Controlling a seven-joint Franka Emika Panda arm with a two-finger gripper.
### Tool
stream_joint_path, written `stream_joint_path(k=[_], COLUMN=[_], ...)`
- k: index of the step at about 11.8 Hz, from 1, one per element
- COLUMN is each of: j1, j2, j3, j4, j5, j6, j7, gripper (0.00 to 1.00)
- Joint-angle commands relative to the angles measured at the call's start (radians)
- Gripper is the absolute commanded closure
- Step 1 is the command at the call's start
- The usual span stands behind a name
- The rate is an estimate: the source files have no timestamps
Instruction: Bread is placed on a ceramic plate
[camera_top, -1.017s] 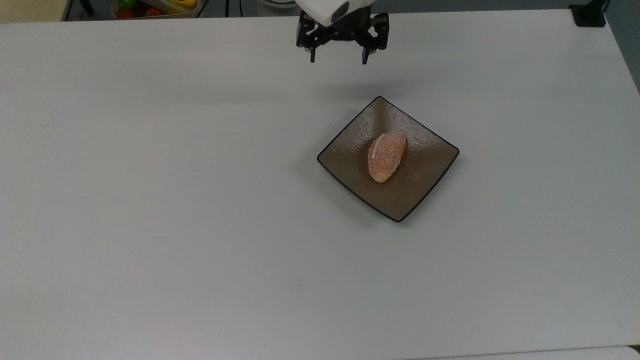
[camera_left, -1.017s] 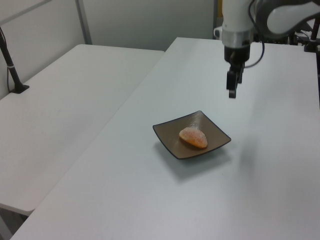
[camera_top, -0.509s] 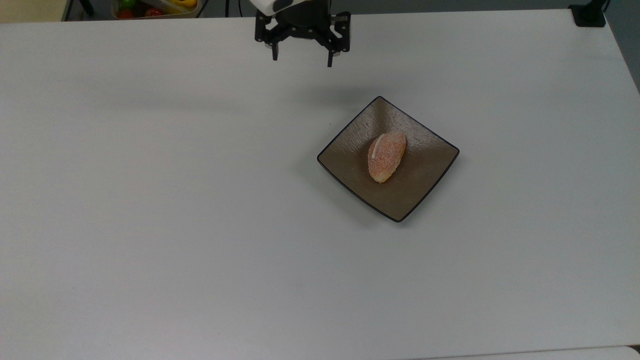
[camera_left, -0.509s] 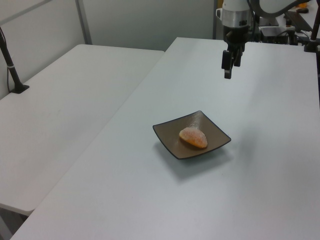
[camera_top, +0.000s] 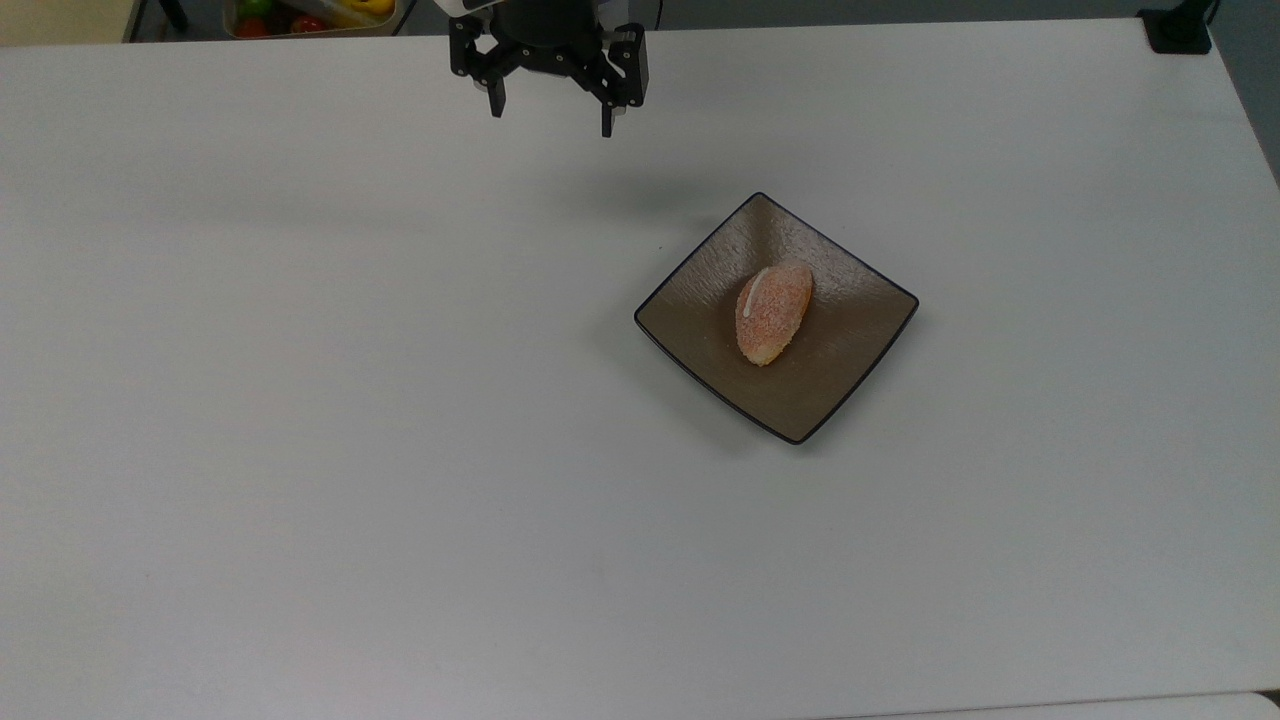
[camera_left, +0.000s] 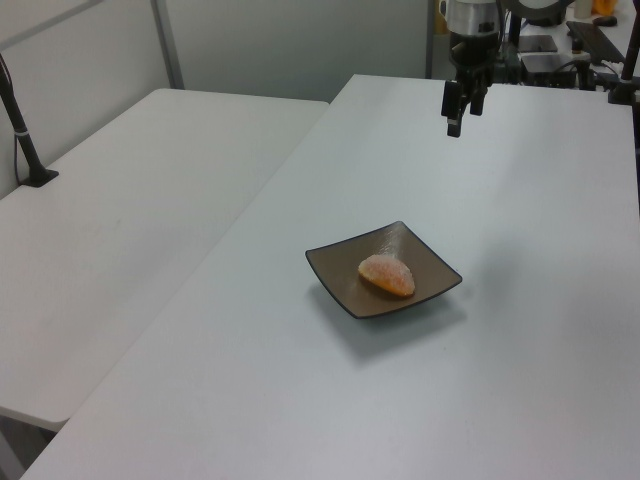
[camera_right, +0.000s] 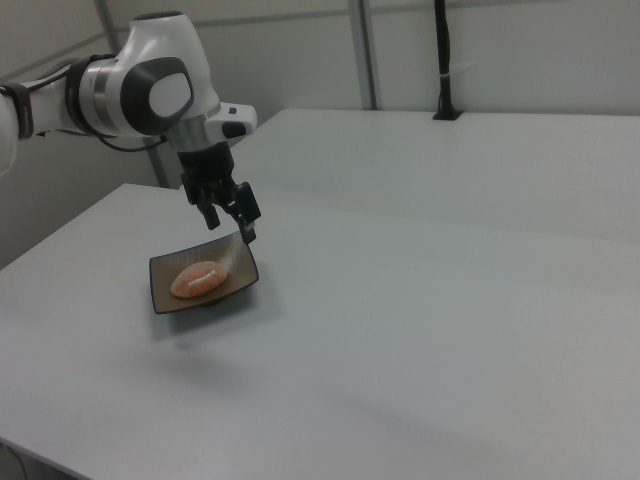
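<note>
The orange-tan bread (camera_top: 772, 312) (camera_left: 387, 275) (camera_right: 197, 278) with a thin white stripe lies in the middle of the square brown ceramic plate (camera_top: 690, 310) (camera_left: 335, 268) (camera_right: 160, 272) on the white table. My gripper (camera_top: 552, 115) (camera_left: 454, 112) (camera_right: 231, 225) hangs open and empty above the table near its far edge. In the top view it is up and to the left of the plate, well apart from it.
A box of colourful items (camera_top: 310, 15) sits past the table's far edge at the top view's upper left. A black clamp base (camera_top: 1180, 30) holds the far right corner. A second white table (camera_left: 130, 190) stands beside this one.
The open gripper has moved away from the plate, leftward in the top view and upward from the table. Bread and plate have stayed still.
</note>
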Motion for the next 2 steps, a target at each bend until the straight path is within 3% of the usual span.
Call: stream_joint_path(k=[1, 2], j1=[-0.038, -0.036], j2=[-0.015, -0.015], j3=[0.039, 0.039], j4=[0.006, 0.006], j5=[0.03, 0.03], j6=[-0.017, -0.017], j7=[-0.008, -0.009], gripper=[0.0, 0.0])
